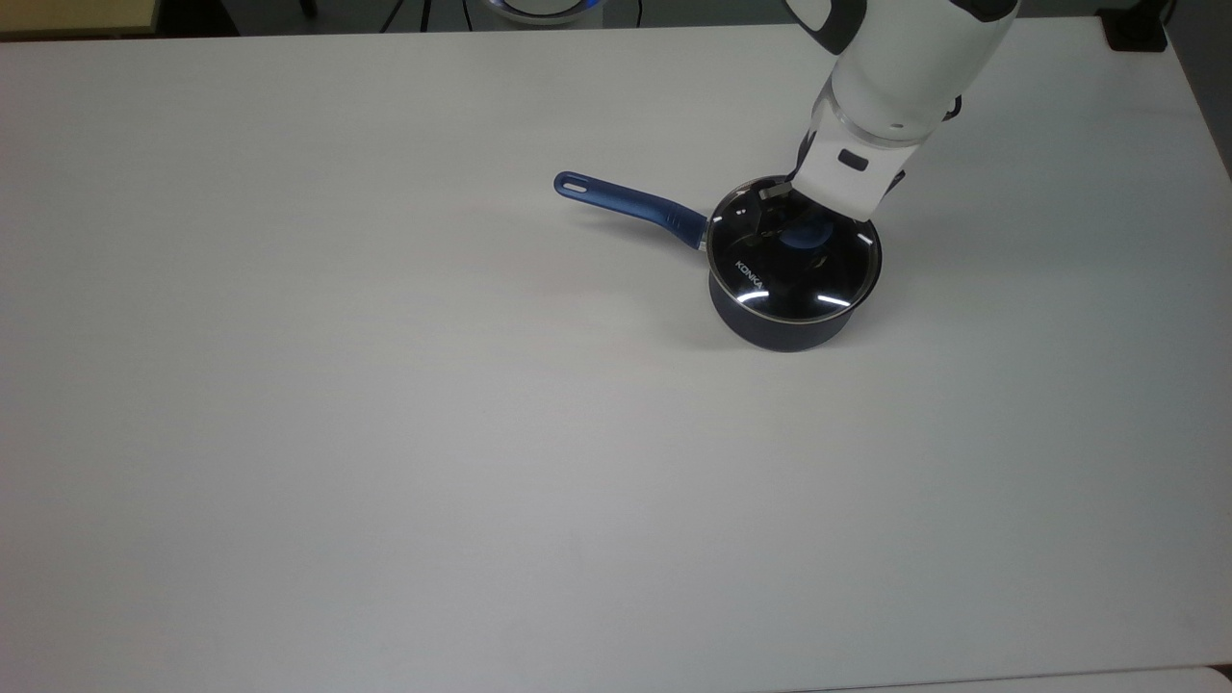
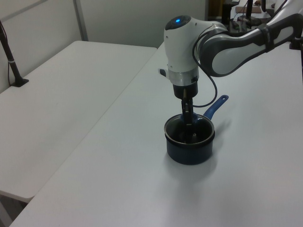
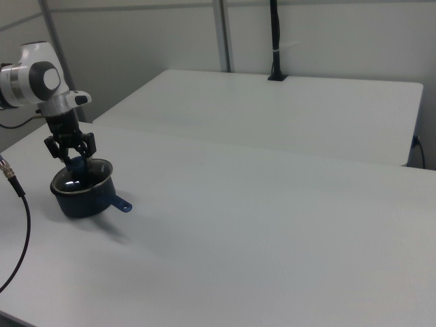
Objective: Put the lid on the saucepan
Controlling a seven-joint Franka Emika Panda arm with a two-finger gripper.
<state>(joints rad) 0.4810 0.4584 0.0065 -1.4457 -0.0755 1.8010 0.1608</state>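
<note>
One lid (image 1: 799, 274): a round glass disc with a metal rim, lying flat on the pan, directly under the fingers.
One pan (image 1: 782, 332): a small, dark, round pot, standing on the table (image 1: 385, 433) below the fingers.
One handle (image 1: 626, 200): long, blue and holed at its tip, pointing away from the fingers toward the top view's left.
One gripper (image 1: 791, 226): its fingers are clamping the blue knob (image 1: 807, 235) at the lid's centre.
Top view alone: white "KONKA" lettering is showing on the glass just beside the near finger, and bright glints are sitting on the rim.
Left view alone: the gripper (image 2: 188, 124) is hanging straight down from the white and grey arm (image 2: 227, 42); a blue light is glowing on the arm's top.
Right view alone: the gripper (image 3: 73, 162) is showing its two black jaws splayed to either side above the knob, and a thin black cable (image 3: 17, 225) is trailing down the right view's left edge.
Two tables: the matt white one under the pan, and a second one (image 3: 306, 102) butting against it, well apart from the fingers.
One post (image 3: 274, 41): dark and upright, standing at the second table's far edge.
</note>
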